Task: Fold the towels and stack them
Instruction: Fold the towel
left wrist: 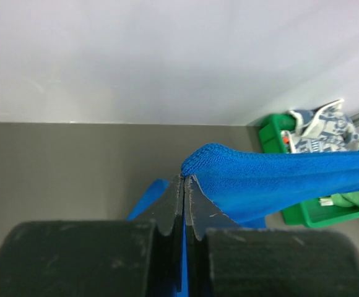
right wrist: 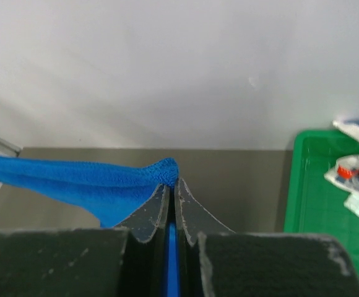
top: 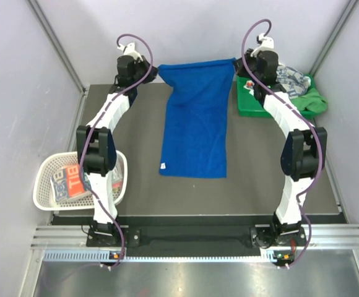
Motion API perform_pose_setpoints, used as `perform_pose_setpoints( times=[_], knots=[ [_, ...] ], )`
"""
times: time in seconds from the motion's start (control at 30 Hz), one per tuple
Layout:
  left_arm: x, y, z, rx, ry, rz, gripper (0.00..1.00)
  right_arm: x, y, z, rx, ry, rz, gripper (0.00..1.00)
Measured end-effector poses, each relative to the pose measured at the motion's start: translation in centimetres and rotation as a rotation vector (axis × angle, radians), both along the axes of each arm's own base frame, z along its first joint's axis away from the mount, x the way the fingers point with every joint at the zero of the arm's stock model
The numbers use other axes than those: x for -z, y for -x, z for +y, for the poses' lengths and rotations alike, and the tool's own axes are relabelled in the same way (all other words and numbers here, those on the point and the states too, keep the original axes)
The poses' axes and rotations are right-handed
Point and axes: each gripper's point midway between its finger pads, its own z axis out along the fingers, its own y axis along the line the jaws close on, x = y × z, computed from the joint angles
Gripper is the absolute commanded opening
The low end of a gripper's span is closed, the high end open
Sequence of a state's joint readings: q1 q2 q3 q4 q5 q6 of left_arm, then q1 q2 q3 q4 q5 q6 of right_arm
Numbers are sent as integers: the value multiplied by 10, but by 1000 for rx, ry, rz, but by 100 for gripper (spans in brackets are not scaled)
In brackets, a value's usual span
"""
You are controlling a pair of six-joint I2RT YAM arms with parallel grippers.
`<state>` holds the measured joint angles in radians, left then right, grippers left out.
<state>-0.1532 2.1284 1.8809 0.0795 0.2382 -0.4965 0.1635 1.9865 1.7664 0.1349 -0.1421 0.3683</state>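
A plain royal blue towel (top: 195, 120) is stretched between both grippers at the far side of the table, its top edge raised and its lower end trailing toward the near side. My left gripper (top: 156, 70) is shut on the towel's left top corner (left wrist: 207, 158). On the right top corner (right wrist: 167, 170) my right gripper (top: 236, 64) is shut. More towels, one white with navy print (top: 291, 79) and one green (top: 312, 102), lie bunched in the green tray (top: 250, 105). A grey and orange lettered towel (top: 68, 182) lies in the white basket (top: 43, 185).
The green tray (left wrist: 272, 133) stands at the far right, beside my right arm. At the near left the white mesh basket hangs over the table's edge, by my left arm's base. White walls close in the far side and both flanks.
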Motion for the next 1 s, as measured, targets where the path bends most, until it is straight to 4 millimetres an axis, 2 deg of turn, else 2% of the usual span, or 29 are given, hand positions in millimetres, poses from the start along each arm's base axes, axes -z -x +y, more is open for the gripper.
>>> perform_pose_setpoints(
  times=[0.1, 0.2, 0.27, 0.5, 0.6, 0.73, 1.0],
  knots=[
    [-15, 12, 0, 12, 4, -16, 0, 6, 17, -1, -9, -9, 25, 0],
    [-6, 26, 0, 25, 3, 11, 0, 30, 31, 0, -23, -22, 87, 0],
    [11, 37, 0, 33, 0, 53, 0, 52, 40, 1, -37, -33, 141, 0],
    [102, 87, 4, 50, -13, 273, 0, 143, 83, 10, -87, -77, 376, 0],
    [122, 107, 6, 54, -7, 335, 0, 167, 103, 11, -101, -91, 448, 0],
    [125, 126, 5, 68, 3, 361, 0, 180, 124, 13, -114, -110, 497, 0],
    [125, 151, -1, 94, 5, 376, 0, 184, 158, 29, -155, -107, 522, 0]
  ],
)
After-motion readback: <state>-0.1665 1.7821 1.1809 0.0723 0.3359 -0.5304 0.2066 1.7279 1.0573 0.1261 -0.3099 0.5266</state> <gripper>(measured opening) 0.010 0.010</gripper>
